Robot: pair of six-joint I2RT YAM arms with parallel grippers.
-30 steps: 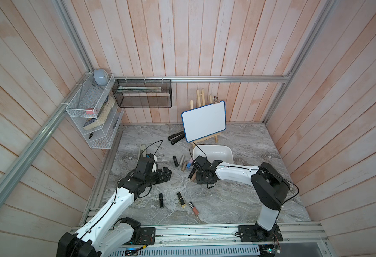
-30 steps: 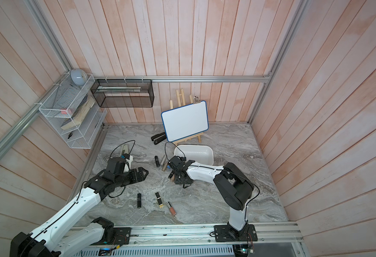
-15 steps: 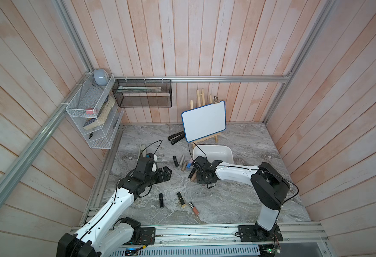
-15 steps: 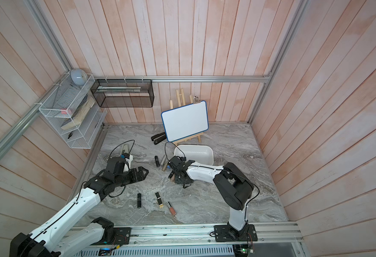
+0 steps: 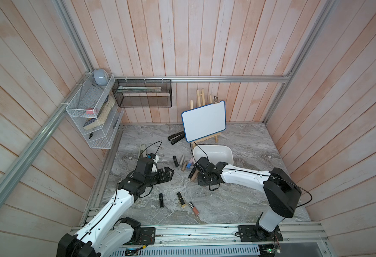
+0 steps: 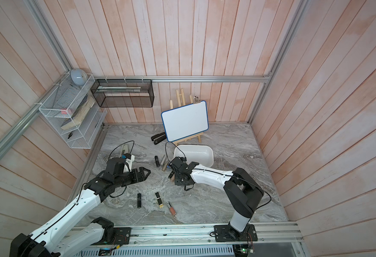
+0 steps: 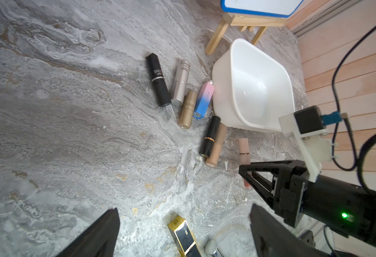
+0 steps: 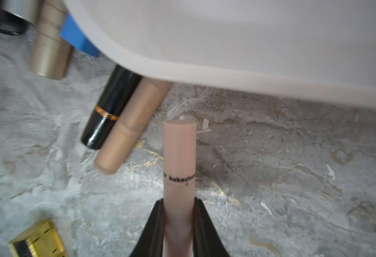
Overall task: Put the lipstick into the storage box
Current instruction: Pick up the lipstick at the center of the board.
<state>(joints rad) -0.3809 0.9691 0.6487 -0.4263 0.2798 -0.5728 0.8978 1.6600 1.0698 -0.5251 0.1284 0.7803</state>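
Grasp stage: the right gripper (image 8: 178, 203) was clamped on the pink lipstick (image 8: 179, 153) just outside the empty storage box (image 8: 227, 55), the left gripper (image 5: 170, 174) hung wide open, and the next move apparently called for a lift over the near rim.

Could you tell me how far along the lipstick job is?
Done: nothing; the storage box looks empty. In hand: the right gripper is shut on a pale pink lipstick beside the box. Remaining: drop it in, then the loose lipsticks on the table. The left gripper is open.
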